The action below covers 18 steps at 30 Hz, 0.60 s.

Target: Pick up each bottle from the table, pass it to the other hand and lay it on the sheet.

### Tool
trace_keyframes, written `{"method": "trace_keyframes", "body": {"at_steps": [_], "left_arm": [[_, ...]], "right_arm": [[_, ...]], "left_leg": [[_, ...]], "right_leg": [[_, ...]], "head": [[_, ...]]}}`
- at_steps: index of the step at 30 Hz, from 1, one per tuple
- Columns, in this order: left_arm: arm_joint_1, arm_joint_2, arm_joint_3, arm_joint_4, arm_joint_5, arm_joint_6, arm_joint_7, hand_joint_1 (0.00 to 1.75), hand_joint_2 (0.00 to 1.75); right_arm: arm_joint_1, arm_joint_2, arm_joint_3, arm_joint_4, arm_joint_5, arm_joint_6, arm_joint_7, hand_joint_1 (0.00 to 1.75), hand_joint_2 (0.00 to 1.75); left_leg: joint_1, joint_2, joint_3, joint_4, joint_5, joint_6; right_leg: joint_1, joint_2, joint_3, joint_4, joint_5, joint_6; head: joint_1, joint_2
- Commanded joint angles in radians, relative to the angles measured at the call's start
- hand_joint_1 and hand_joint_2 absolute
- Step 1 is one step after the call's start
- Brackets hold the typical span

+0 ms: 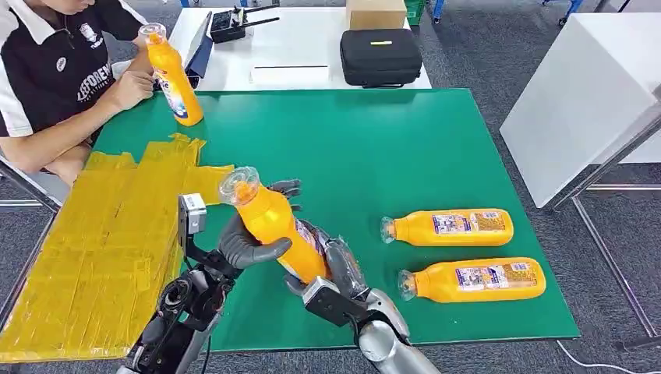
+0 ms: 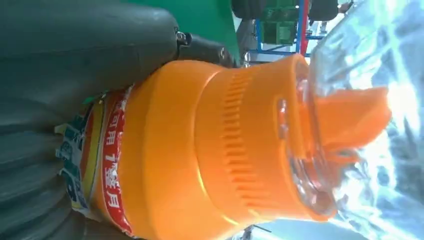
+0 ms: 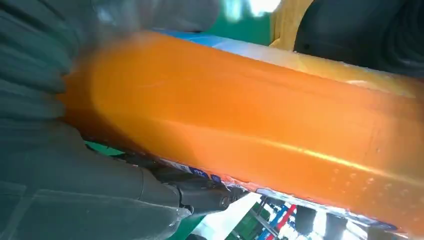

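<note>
An orange bottle (image 1: 270, 220) with a clear cap stands tilted above the table's front edge, cap toward the yellow sheet (image 1: 93, 241). My left hand (image 1: 251, 243) wraps its upper body, thumb in front and fingers behind. My right hand (image 1: 337, 270) grips its lower end. In the left wrist view the bottle's neck and cap (image 2: 240, 150) sit beside my left hand (image 2: 65, 55). In the right wrist view the bottle's body (image 3: 250, 120) lies across my right hand (image 3: 65, 195). Two more orange bottles (image 1: 450, 227) (image 1: 475, 280) lie on the green table (image 1: 374, 148) to the right.
A person sits at the table's far left corner, and beside their hand another orange bottle (image 1: 173, 75) stands upright on the table. Behind the green table a white table carries a black case (image 1: 380, 57) and a cardboard box (image 1: 376, 13). A white block (image 1: 585, 93) stands at the right.
</note>
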Motion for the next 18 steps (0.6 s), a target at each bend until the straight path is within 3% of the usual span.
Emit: {"method": "trace_keyframes", "body": {"at_steps": [1, 12, 13, 14, 18], "left_arm": [[-0.049, -0.002, -0.017, 0.044, 0.011, 0.023, -0.004, 1.75, 1.75], [-0.049, 0.001, -0.01, 0.032, 0.004, 0.056, -0.028, 1.75, 1.75], [-0.046, 0.005, -0.003, 0.021, -0.029, 0.092, -0.046, 1.75, 1.75], [-0.044, 0.014, -0.001, 0.001, -0.091, 0.138, -0.065, 1.75, 1.75], [-0.043, 0.017, 0.006, -0.007, -0.09, 0.138, -0.065, 1.75, 1.75]], "right_arm": [[-0.012, -0.021, 0.041, 0.034, 0.002, -0.003, -0.003, 1.75, 1.75], [0.004, -0.035, 0.018, -0.014, -0.005, -0.046, -0.012, 1.75, 1.75], [0.018, -0.035, 0.0, -0.045, -0.009, -0.081, -0.016, 1.22, 1.75], [0.036, -0.045, -0.012, -0.098, -0.018, -0.1, -0.013, 0.0, 1.75], [0.043, -0.052, -0.016, -0.123, -0.022, -0.099, -0.007, 0.0, 1.75]], "left_leg": [[0.001, -0.001, 0.002, 0.0, -0.001, -0.002], [0.002, -0.001, 0.003, 0.001, -0.001, -0.003], [0.002, -0.001, 0.003, 0.001, -0.001, -0.003], [0.001, -0.002, 0.001, 0.0, 0.0, -0.002], [0.001, -0.001, 0.002, 0.001, -0.001, -0.003]], "right_leg": [[0.002, -0.003, 0.003, 0.0, -0.001, -0.002], [0.002, -0.003, 0.004, 0.0, -0.001, -0.003], [0.002, -0.003, 0.004, 0.0, -0.001, -0.002], [0.001, -0.003, 0.002, 0.0, -0.001, -0.002], [0.002, -0.004, 0.003, 0.001, -0.001, -0.002]], "head": [[0.0, 0.0], [0.0, 0.0], [0.0, 0.0], [0.0, 0.0], [0.0, 0.0]]}}
